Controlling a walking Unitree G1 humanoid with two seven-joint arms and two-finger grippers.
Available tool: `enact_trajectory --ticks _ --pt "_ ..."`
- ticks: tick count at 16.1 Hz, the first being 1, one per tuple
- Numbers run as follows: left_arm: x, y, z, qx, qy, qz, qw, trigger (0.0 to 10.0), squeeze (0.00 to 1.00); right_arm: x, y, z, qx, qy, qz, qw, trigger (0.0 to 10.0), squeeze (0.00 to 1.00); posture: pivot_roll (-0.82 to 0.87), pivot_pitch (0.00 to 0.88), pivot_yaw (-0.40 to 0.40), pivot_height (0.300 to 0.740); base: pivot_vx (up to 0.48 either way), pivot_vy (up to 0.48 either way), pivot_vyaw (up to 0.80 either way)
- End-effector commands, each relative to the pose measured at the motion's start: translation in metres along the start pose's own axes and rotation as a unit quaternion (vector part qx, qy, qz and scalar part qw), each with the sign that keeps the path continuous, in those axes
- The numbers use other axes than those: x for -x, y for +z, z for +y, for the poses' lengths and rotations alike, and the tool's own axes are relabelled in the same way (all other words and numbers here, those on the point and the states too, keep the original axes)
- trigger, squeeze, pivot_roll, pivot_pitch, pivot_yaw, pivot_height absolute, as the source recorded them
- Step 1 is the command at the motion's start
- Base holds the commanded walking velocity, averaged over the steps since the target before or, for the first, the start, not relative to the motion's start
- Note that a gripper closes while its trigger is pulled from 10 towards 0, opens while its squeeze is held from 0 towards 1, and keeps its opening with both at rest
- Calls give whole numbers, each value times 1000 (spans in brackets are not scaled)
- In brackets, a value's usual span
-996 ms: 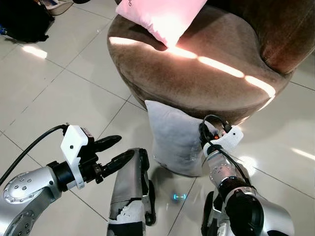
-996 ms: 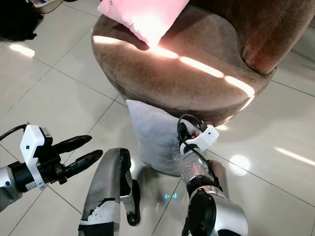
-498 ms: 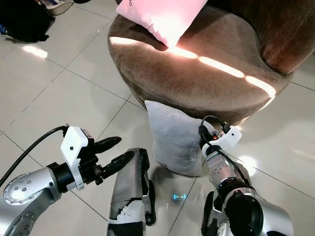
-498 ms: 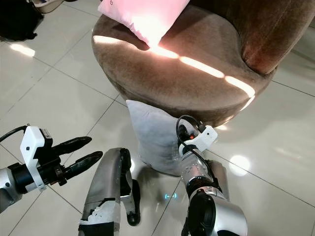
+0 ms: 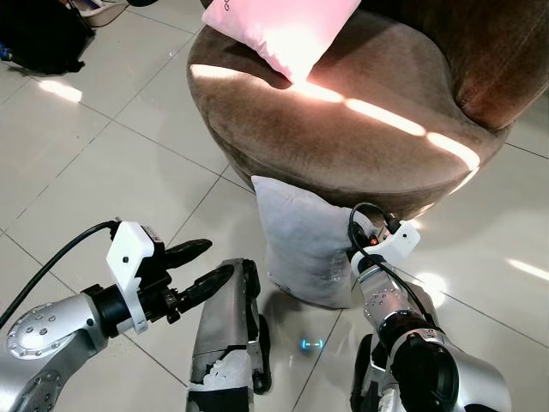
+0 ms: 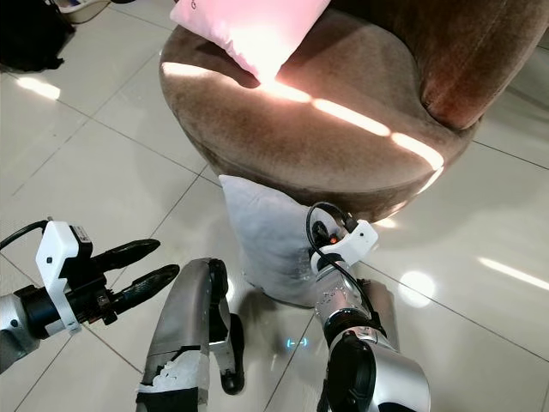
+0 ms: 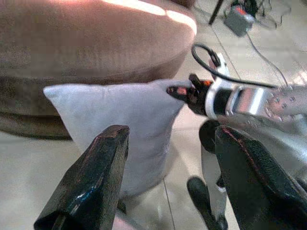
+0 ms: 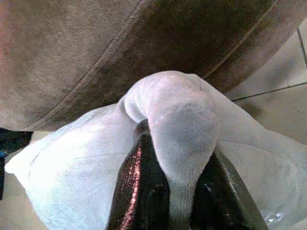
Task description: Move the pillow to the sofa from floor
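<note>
Fabric is pinched between the two black fingers of the right gripper (image 8: 178, 201): a fold of the grey pillow (image 5: 300, 245) bulges up out of the narrow gap, so the jaws are clamped on the pillow's upper right corner. Just beyond that fold, straight ahead of the fingertips, runs the brown velvet side of the sofa (image 5: 343, 137), with a seam curving across it. The pillow stands upright on the tiled floor (image 5: 94, 163), its back leaning against the sofa's rounded base. Compared with a second ago the right wrist sits at about the same height and no closer to the sofa, and the pillow's gripped corner has not risen; the bottom of the pillow has not left the floor.

The left gripper (image 5: 199, 263) hovers off to the pillow's left, its fingers spread wide apart and holding nothing. Between those fingers, in the left wrist view, the pillow's face and the right wrist with its looped black cable show ahead, well apart from the fingertips. This gripper has not shifted since the earlier frames.

Farther out, a pink pillow (image 5: 283, 30) lies on the sofa seat, crossed by a bright band of sunlight.
</note>
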State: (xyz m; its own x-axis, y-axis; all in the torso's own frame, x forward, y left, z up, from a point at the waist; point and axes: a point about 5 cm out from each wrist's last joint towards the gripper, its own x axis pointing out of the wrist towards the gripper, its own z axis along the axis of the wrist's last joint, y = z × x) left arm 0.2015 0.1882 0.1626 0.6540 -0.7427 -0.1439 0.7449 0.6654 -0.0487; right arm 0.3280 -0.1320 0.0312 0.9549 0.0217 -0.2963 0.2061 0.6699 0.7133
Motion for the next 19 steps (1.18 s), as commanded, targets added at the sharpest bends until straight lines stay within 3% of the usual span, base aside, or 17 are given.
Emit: enact_trajectory --ticks 1,4,6,8,10,13,15,16,17,19 --pt "0 -7 1 2 10 8 1000 10000 0 5 -13 -4 -11 0 23 1000 0 0 306 252 92 533 0 0 0" --pt "-2 -20 8 6 45 4 999 10000 0 5 -14 4 0 49 18 999 0 0 220 186 48 533 0 0 0" --pt "-11 -29 13 10 58 -3 998 10000 0 6 -14 14 17 98 17 995 0 0 145 141 36 533 0 0 0" --pt "-22 -34 13 24 73 -27 997 10000 0 16 -7 26 58 169 8 984 0 0 74 88 35 533 0 0 0" --pt "-36 -34 16 35 88 -45 994 10000 0 24 17 36 76 199 -14 977 0 0 17 64 53 533 0 0 0" --pt "-62 -27 26 6 141 -52 989 10000 0 48 77 62 102 231 -112 961 0 0 -34 24 105 533 0 0 0" --pt "-75 -10 37 -6 193 -73 978 10000 0 73 106 79 149 221 -180 947 0 0 -59 11 120 533 0 0 0" --pt "-80 5 39 -28 215 -91 972 10000 0 86 116 85 192 194 -199 941 3922 0 -64 0 117 533 0 0 0" --pt "-83 10 40 -37 221 -99 969 10000 0 88 117 86 208 184 -198 940 10000 0 -66 0 113 533 0 0 0" --pt "-93 28 40 -50 235 -132 962 10000 0 102 117 89 234 199 -195 931 10000 0 -66 0 104 533 0 0 0"
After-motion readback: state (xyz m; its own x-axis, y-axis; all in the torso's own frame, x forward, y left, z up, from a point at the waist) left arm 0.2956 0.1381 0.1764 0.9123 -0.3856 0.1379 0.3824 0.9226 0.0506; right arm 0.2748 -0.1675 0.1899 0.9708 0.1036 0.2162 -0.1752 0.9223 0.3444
